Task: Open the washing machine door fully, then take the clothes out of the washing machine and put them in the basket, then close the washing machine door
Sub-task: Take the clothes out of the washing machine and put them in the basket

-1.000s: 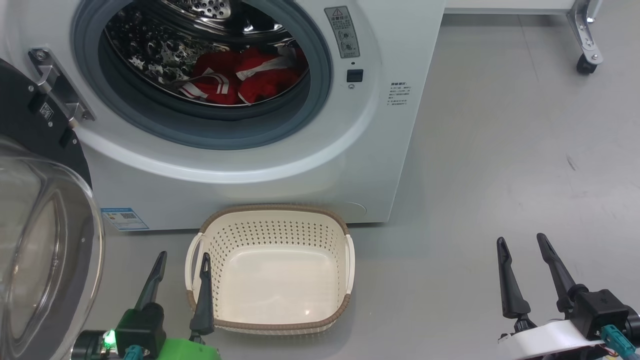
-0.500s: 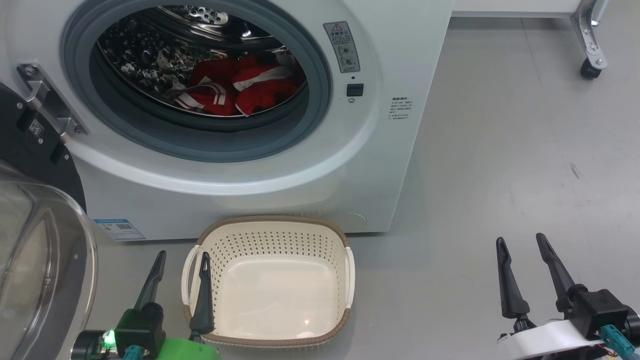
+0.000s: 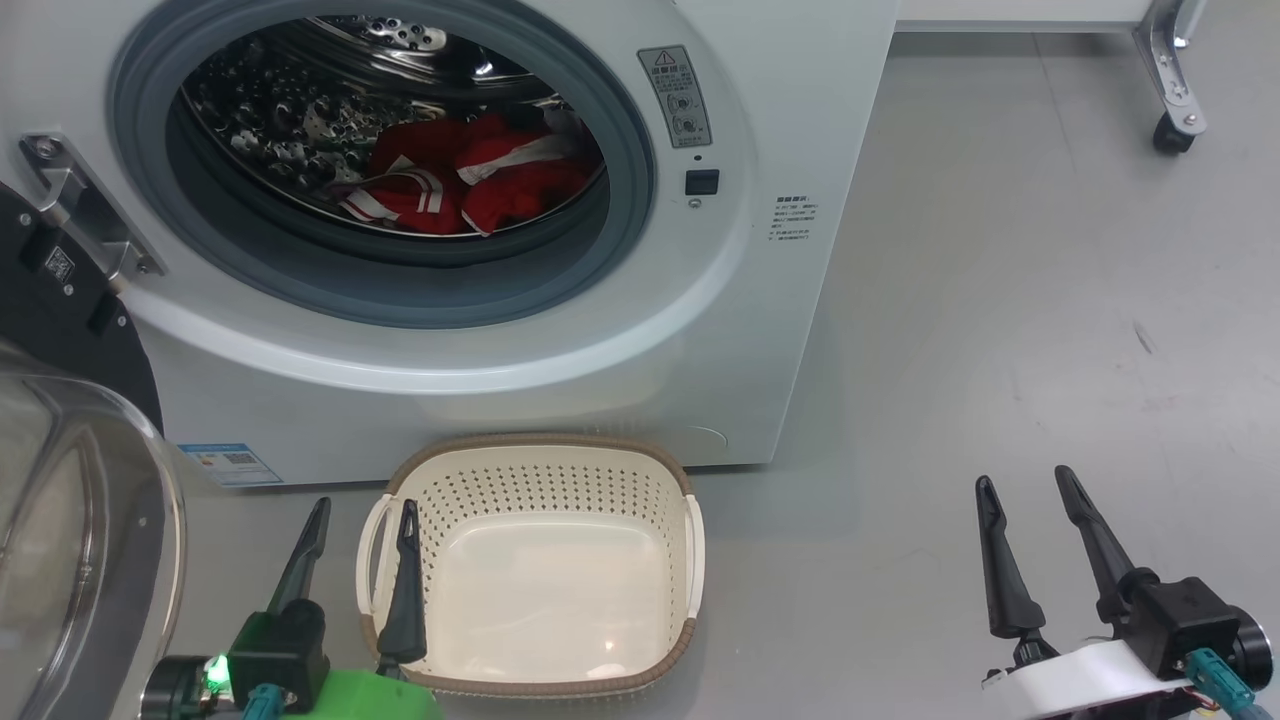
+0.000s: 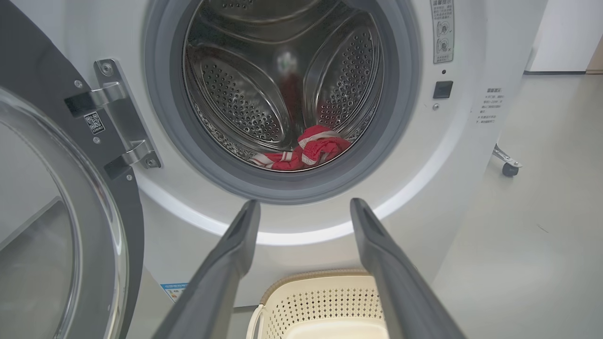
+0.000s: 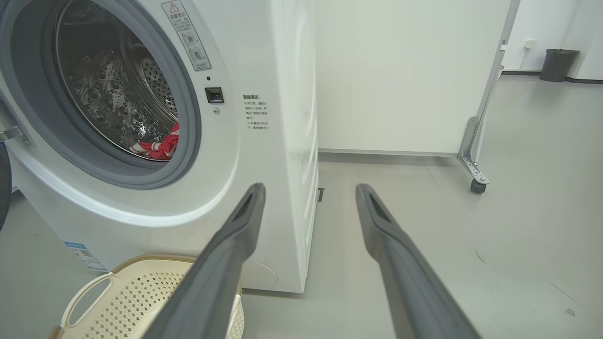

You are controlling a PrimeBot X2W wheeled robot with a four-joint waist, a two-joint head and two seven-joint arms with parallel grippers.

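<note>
Red clothes [image 3: 450, 185] lie in the washing machine [image 3: 600, 340], door [image 3: 70, 500] wide open.
My left hand [image 3: 365, 505] and right hand [image 3: 1025, 478] hover empty, fingers apart; the basket [image 3: 540, 441] sits on the floor [image 3: 1000, 300] just before the machine.

I log head view shift: whole picture moved. Washing machine [image 3: 480, 350] opening now lower and further left in frame, basket [image 3: 540, 441] lower. Right hand [image 3: 1022, 480] reads slightly left of prior frame position.
</note>
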